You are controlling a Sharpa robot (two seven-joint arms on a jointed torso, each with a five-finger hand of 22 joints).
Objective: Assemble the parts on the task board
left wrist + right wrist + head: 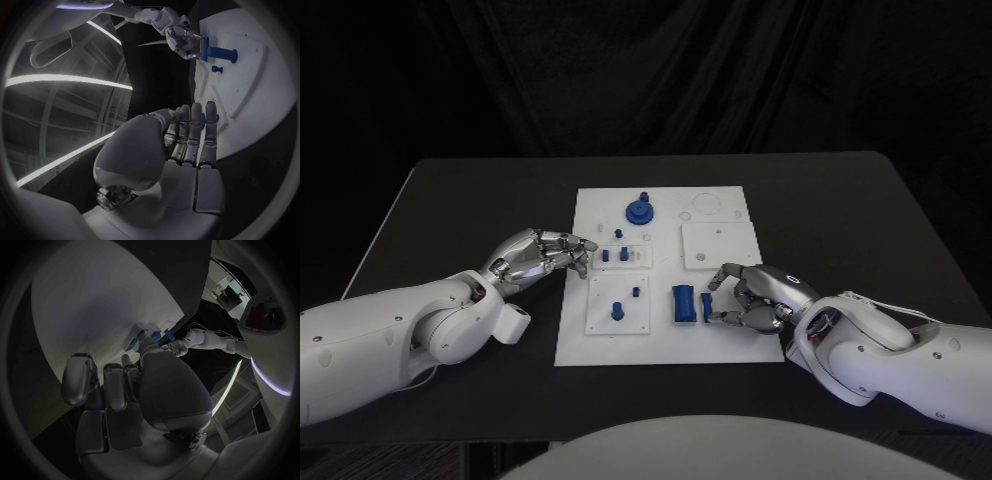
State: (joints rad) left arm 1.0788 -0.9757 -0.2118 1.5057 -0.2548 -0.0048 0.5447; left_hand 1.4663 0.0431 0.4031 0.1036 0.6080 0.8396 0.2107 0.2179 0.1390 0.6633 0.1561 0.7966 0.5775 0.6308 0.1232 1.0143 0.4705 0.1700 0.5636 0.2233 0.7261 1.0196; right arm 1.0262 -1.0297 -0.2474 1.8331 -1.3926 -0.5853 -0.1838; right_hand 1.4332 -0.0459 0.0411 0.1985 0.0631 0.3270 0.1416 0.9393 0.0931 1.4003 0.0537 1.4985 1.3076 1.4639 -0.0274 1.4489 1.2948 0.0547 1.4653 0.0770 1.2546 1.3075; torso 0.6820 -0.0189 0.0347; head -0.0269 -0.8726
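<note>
Head view: right hand (pixel 754 296) has its fingers near the blue cylinder (pixel 684 303) lying low on the task board (pixel 718 340), part open. Left hand (pixel 548 254) hovers near a small blue peg (pixel 586 262) at the board's left edge. Next: draw both hands back, leaving the parts in place

1. The white task board (pixel 718 345) lies flat at the centre of the black table, long side running away from the robot.
2. A blue round, knobbed part (pixel 639 210) stands near its far edge.
3. Small blue pegs (pixel 622 255) stand upright at mid-board.
4. A blue cylinder (pixel 682 303) lies near the board's front right.
</note>
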